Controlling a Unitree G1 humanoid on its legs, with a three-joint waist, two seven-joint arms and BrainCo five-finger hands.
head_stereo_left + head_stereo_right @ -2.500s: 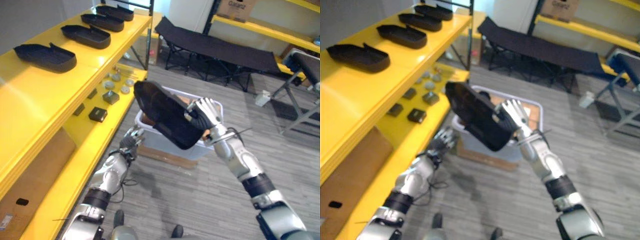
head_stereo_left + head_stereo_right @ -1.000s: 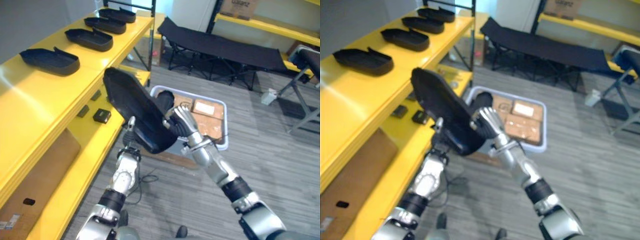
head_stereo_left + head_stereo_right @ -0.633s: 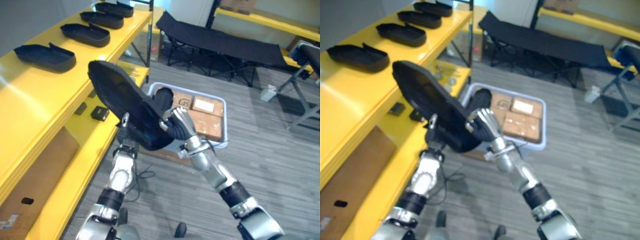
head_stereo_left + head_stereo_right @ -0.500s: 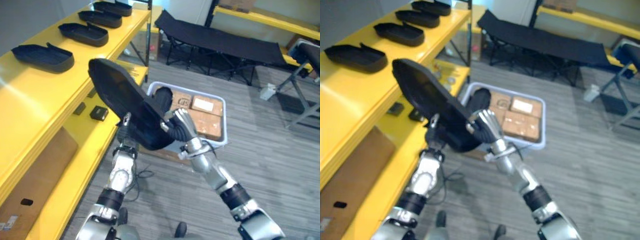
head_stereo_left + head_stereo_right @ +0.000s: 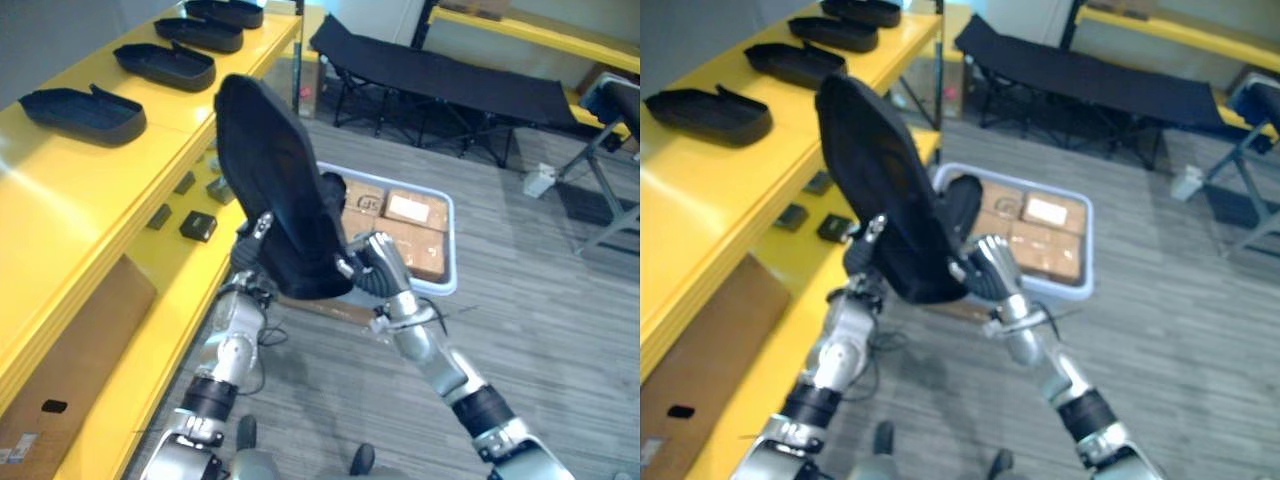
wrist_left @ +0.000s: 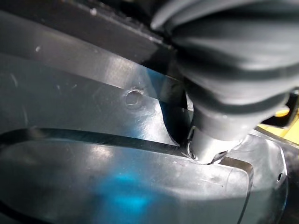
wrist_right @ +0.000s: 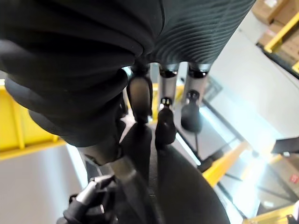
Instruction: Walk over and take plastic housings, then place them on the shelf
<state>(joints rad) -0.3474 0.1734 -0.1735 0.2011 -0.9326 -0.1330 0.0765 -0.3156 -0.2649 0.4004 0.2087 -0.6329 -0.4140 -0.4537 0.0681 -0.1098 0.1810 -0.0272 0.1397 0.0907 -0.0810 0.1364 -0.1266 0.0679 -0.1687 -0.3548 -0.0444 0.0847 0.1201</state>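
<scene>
We see the black housing (image 5: 275, 190) held upright in the air beside the yellow shelf (image 5: 80, 200), hiding part of the grey bin (image 5: 453, 250). Right hand (image 5: 378, 272) curls round its lower edge. Left hand (image 5: 247, 258) holds it at its lower left edge.

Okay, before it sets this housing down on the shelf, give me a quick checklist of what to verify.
1. Right hand grip on the plastic housing: ok, fingers curled round its lower end.
2. Left hand hold: ok, it holds the housing's left edge.
3. Room on the top shelf: ok, bare yellow surface nearer than the nearest shelved housing.
4. Housing attitude: not ok, nearly upright; the shelved ones lie flat.
</scene>
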